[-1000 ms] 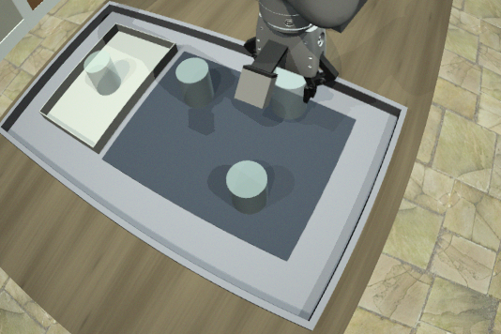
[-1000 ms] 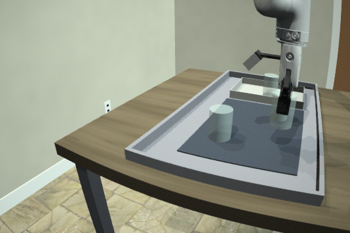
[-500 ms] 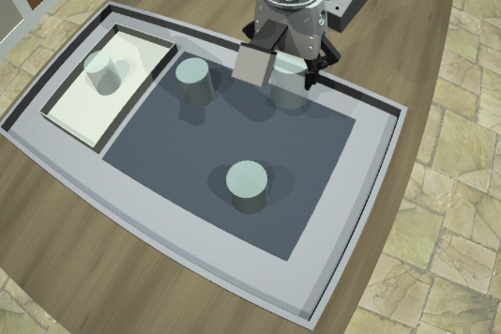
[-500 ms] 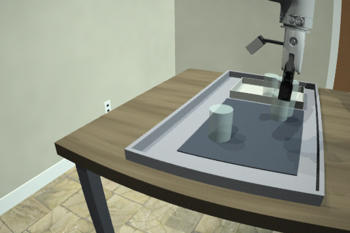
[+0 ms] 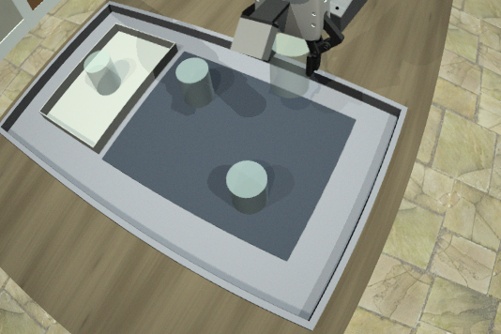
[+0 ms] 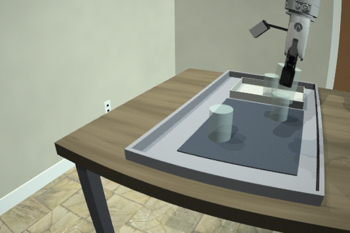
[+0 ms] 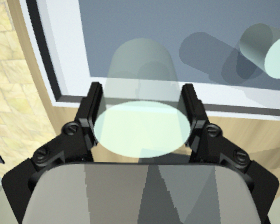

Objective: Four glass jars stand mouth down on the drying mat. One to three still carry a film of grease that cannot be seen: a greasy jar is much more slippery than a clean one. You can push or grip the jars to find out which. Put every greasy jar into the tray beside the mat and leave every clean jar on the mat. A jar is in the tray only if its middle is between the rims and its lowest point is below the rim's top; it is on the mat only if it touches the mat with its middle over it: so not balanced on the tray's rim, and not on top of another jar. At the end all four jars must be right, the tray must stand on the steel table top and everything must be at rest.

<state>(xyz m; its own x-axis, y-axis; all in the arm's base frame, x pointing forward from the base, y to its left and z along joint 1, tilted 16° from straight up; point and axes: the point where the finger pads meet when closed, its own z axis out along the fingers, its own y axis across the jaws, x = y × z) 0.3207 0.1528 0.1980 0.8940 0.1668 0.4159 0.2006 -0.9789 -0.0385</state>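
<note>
Pale-green glass jar (image 5: pixel 289 73) (image 7: pixel 142 129): between the fingers, apparently raised. Two upright jars: beyond the fingers on the dark mat (image 5: pixel 225 134) (image 6: pixel 255 136) (image 7: pixel 150 30). Fourth jar (image 5: pixel 104 75) (image 6: pixel 269 84): well apart from the fingers, in the cream-floored tray (image 5: pixel 70 129) (image 6: pixel 265 98).

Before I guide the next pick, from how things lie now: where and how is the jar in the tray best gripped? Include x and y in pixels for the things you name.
Probably by opposite sides of its upright wall, coming down from above. The jar in the tray (image 5: pixel 104 75) (image 6: pixel 271 84) stands as a plain cylinder without a handle, and the tray's rims (image 5: pixel 145 94) (image 6: pixel 255 99) make a low approach awkward.
</note>
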